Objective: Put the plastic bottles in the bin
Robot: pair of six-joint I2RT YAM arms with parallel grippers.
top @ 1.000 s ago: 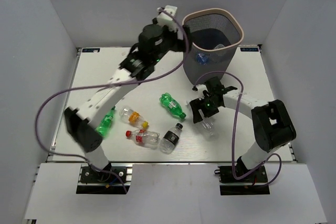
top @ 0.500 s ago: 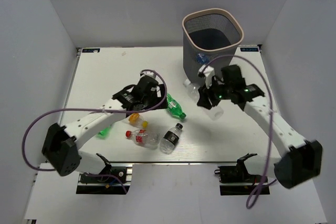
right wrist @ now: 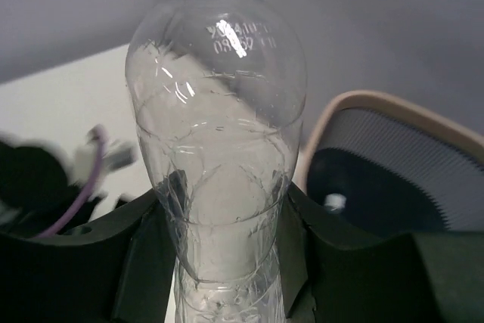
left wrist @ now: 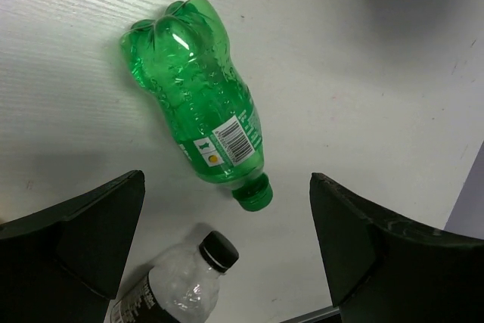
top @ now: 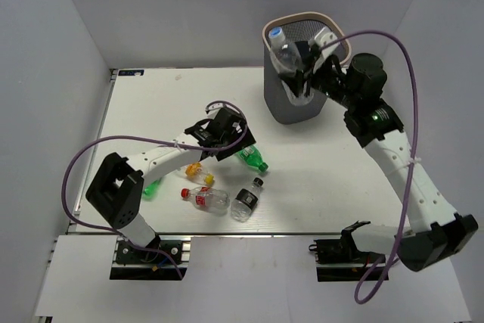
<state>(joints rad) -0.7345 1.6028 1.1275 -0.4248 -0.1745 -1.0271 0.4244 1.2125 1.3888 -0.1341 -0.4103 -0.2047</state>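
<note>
Right gripper (right wrist: 227,262) clamped on the lower body of a clear bottle (right wrist: 219,111), lifted beside the left rim of the bin (top: 291,111), which stands at the far edge of the desk (top: 151,104), right of centre. Step in hand looks like the drop, and the bottle probably needs carrying further over the mouth before the fingers part; its long axis is near upright, blue cap topmost. Left gripper (left wrist: 227,236) spread wide, empty, above a green bottle (left wrist: 200,111) lying mid-desk, cap toward the near-right corner.
</note>
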